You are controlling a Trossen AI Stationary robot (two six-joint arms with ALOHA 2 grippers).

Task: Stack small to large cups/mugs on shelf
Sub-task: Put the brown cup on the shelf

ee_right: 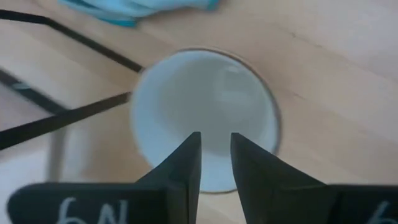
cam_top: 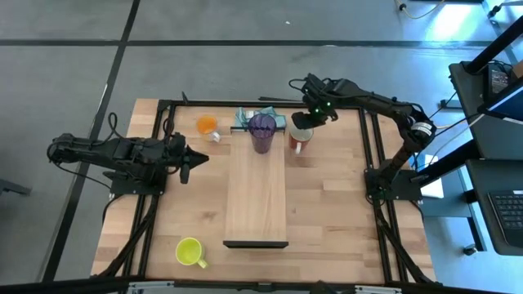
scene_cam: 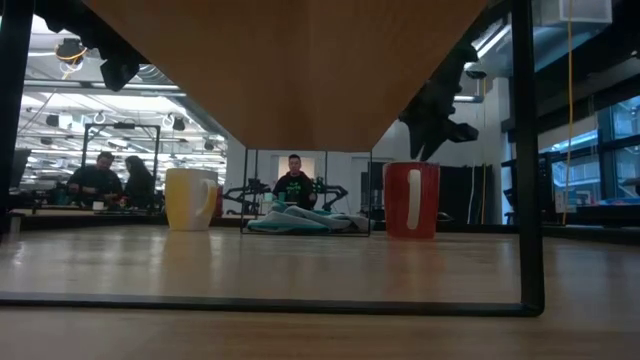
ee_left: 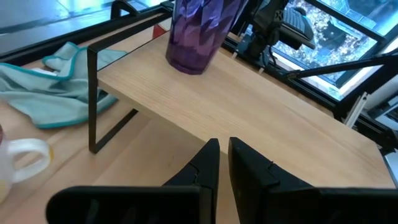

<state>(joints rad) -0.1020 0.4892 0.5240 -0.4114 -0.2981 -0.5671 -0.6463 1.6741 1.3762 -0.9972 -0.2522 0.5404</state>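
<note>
The pale wooden shelf (cam_top: 256, 192) stands on black legs in the table's middle. The purple tumbler (cam_top: 262, 132) stands upright on its far end and also shows in the left wrist view (ee_left: 199, 31). The red mug (cam_top: 299, 140), white inside (ee_right: 205, 118), stands on the table just right of the shelf's far end. My right gripper (ee_right: 215, 149) hangs over its mouth, pointing down, fingers a narrow gap apart, above the rim in the low view (scene_cam: 432, 150). The orange mug (cam_top: 207, 126) stands far left, the yellow-green mug (cam_top: 189, 251) near left. My left gripper (cam_top: 189, 161) is shut, left of the shelf.
A teal cloth (cam_top: 247, 117) lies bunched on the table behind the shelf's far end. The shelf's black wire legs (ee_left: 93, 99) stand at its far and near ends, leaving the long side facing my left gripper open. People sit beyond the far edge (scene_cam: 294, 185).
</note>
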